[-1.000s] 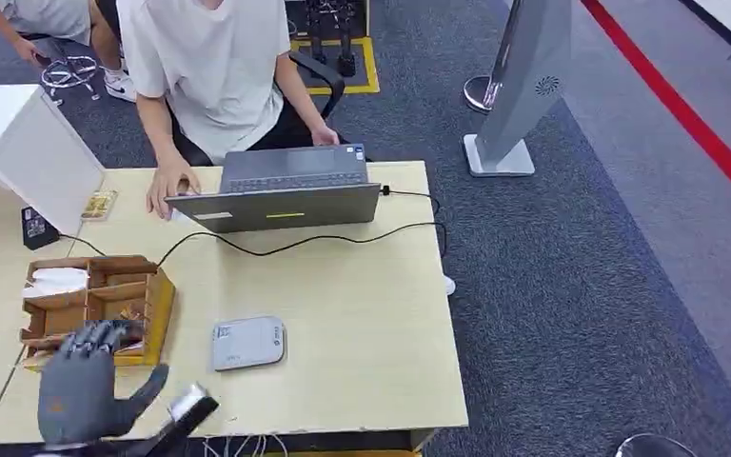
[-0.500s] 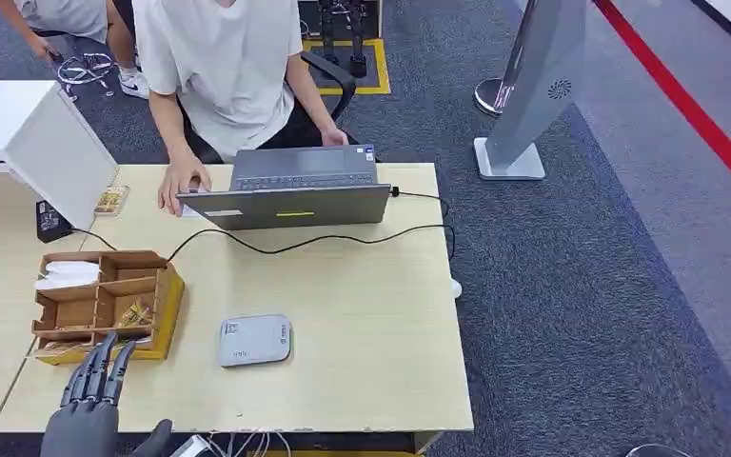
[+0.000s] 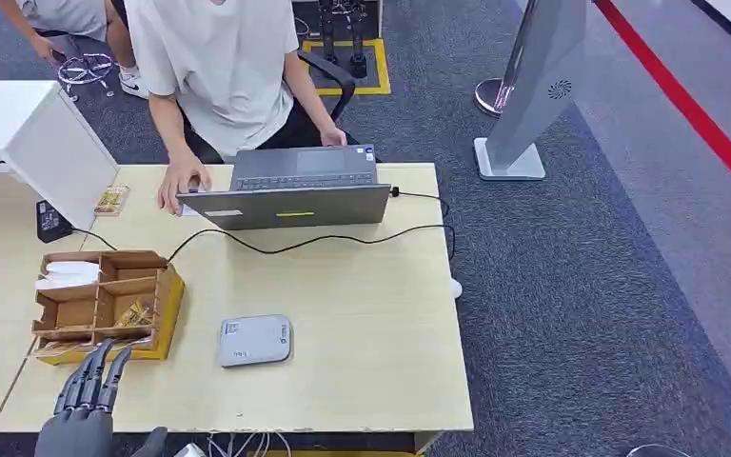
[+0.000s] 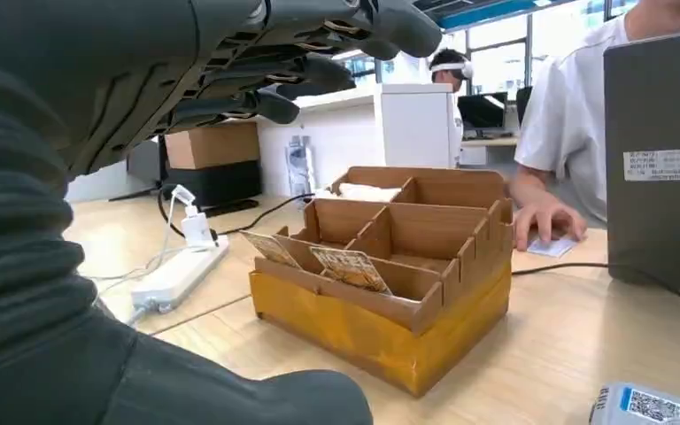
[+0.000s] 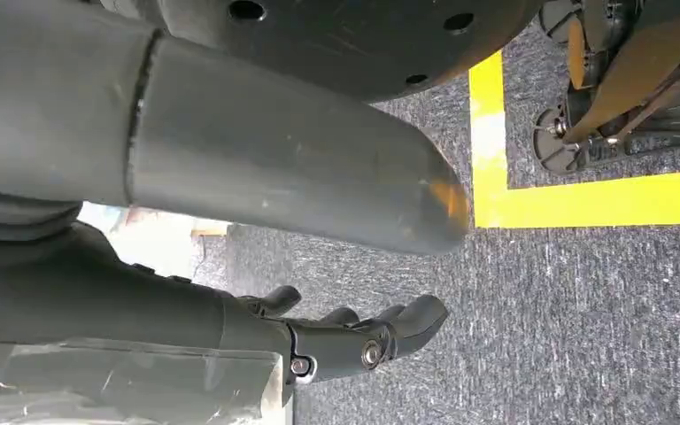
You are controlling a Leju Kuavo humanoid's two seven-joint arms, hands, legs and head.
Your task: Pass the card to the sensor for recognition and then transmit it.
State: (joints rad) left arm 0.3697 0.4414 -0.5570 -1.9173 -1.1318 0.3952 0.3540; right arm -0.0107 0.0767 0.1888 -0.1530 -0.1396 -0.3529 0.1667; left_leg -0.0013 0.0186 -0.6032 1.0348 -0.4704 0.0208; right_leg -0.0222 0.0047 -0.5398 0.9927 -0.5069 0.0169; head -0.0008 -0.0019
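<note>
Left hand (image 3: 81, 414): fingers spread, holding nothing, just short of the cardboard card box (image 3: 157, 309). Right hand (image 5: 354, 341): fingers loosely curled, holding nothing. Grey card sensor (image 3: 254, 341): flat on desk (image 3: 362, 324).

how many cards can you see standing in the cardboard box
2, both patterned: one card in the front compartment nearest the left hand, another card in the front compartment beside it. The white item in a rear compartment is unclear; others may be hidden.

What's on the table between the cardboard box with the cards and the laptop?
In the head view, a black cable snakes across the bare wooden table between the cardboard box and the laptop. Nothing else lies on that stretch.
</note>
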